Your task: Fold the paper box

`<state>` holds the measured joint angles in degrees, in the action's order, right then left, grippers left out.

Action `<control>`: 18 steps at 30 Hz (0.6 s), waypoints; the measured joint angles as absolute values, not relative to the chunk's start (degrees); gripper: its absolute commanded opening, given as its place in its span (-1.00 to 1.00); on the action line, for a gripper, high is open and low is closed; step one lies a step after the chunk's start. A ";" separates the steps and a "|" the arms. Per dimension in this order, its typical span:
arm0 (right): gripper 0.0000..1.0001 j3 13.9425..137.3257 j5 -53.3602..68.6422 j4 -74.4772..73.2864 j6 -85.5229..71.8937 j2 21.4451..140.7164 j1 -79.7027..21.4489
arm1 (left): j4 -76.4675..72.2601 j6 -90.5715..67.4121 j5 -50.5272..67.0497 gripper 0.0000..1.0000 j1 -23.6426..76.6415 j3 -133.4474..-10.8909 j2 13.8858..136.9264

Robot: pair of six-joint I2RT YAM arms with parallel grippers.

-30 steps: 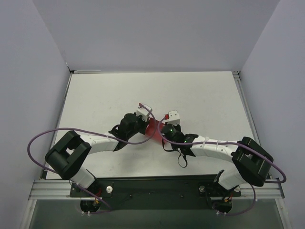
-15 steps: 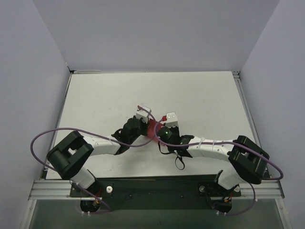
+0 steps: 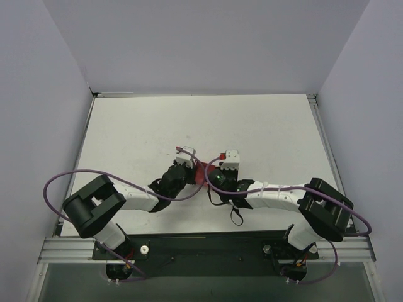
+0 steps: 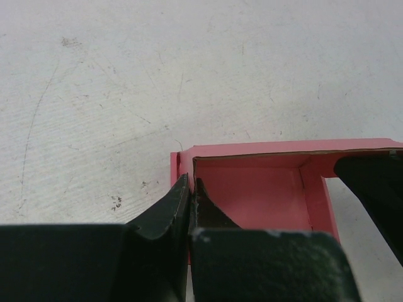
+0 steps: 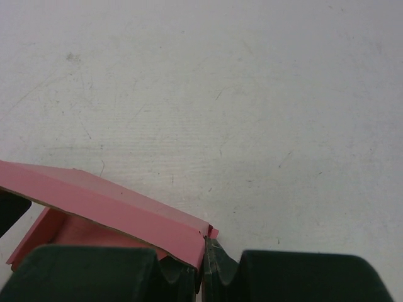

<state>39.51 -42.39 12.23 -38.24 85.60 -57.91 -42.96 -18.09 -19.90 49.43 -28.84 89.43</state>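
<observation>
The paper box (image 3: 201,171) is a small pink-red card piece held between my two grippers near the middle of the table. In the left wrist view it is an open tray (image 4: 258,189) with raised walls. My left gripper (image 4: 191,189) is shut on its left wall. In the right wrist view the box (image 5: 119,217) shows a folded wall. My right gripper (image 5: 203,251) is shut on its right corner edge. In the top view the left gripper (image 3: 187,167) and right gripper (image 3: 213,173) meet over the box and hide most of it.
The white table (image 3: 264,132) has grey walls on three sides. A black strap (image 3: 236,215) hangs under my right arm. Purple cables (image 3: 63,179) loop along both arms. A black rail (image 3: 208,248) runs along the near edge.
The left gripper has moved a little nearer the table's front edge with the box held between both grippers. The box shows less from above.
</observation>
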 measured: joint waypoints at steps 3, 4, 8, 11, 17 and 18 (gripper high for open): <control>-0.93 39.48 -43.59 12.51 -40.03 86.30 -58.37 | -43.53 -19.16 -21.15 -1.00 50.17 -28.08 89.25; -0.92 39.42 -43.99 12.58 -40.66 86.39 -58.59 | -43.62 -19.40 -21.45 -1.00 50.35 -27.86 89.19; -0.91 38.96 -45.69 13.08 -42.65 86.80 -59.51 | -43.81 -20.58 -22.57 -1.00 51.00 -27.05 88.64; -0.88 38.72 -46.81 12.82 -43.99 86.80 -60.80 | -43.79 -21.02 -23.07 -1.00 51.35 -26.17 87.72; -0.71 38.72 -48.84 10.33 -46.85 86.80 -63.26 | -43.44 -21.71 -23.64 -1.00 51.90 -25.41 86.83; -0.67 38.70 -49.12 9.69 -47.57 86.80 -63.90 | -43.44 -21.80 -23.75 -1.00 51.99 -25.34 86.83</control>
<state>38.70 -49.12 9.69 -47.57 86.80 -63.90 -43.44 -21.80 -23.75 51.99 -25.34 86.83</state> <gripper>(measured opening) 0.101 0.084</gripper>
